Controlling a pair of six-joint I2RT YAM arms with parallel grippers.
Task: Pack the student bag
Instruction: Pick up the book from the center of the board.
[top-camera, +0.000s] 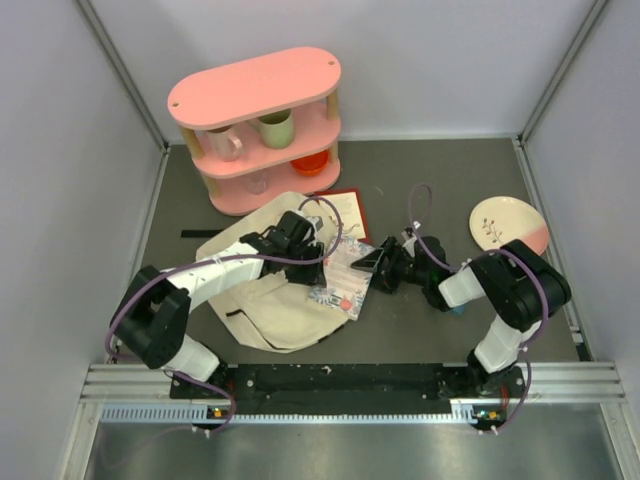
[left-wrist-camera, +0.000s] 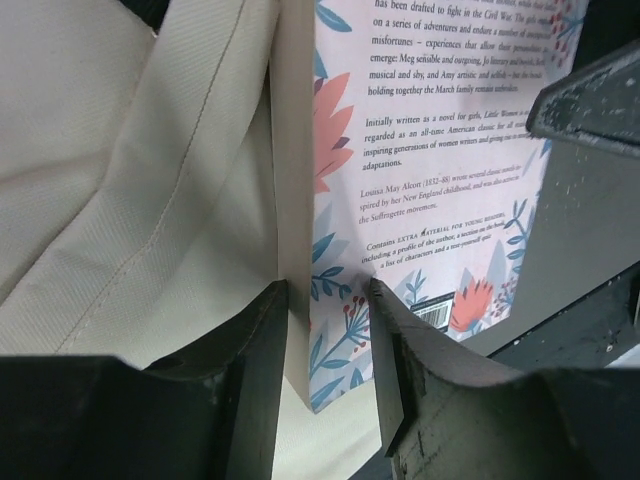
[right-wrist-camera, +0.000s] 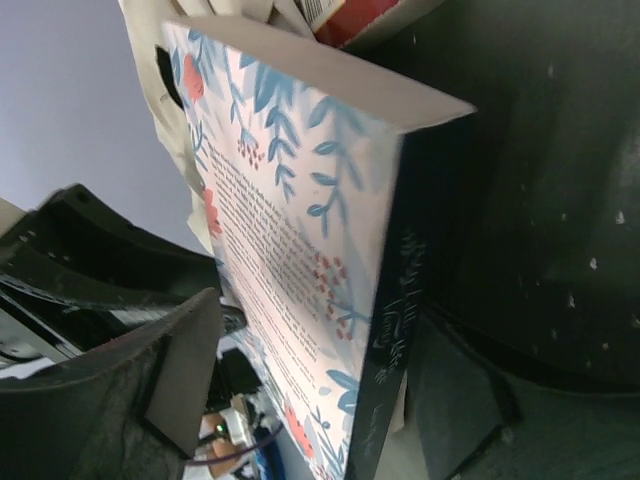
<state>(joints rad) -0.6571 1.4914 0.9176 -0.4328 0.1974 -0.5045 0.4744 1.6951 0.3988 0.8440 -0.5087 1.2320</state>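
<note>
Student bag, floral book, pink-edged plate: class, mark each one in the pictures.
student bag (top-camera: 268, 314), top external view, lower front fabric panel.
floral book (left-wrist-camera: 430, 160), left wrist view, printed back cover.
plate (top-camera: 503, 212), top external view, bare cream centre.

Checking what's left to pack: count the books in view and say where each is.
2. A floral book is at the bag's edge; a red-edged book lies behind it, near the shelf. Others may be hidden inside the bag.
</note>
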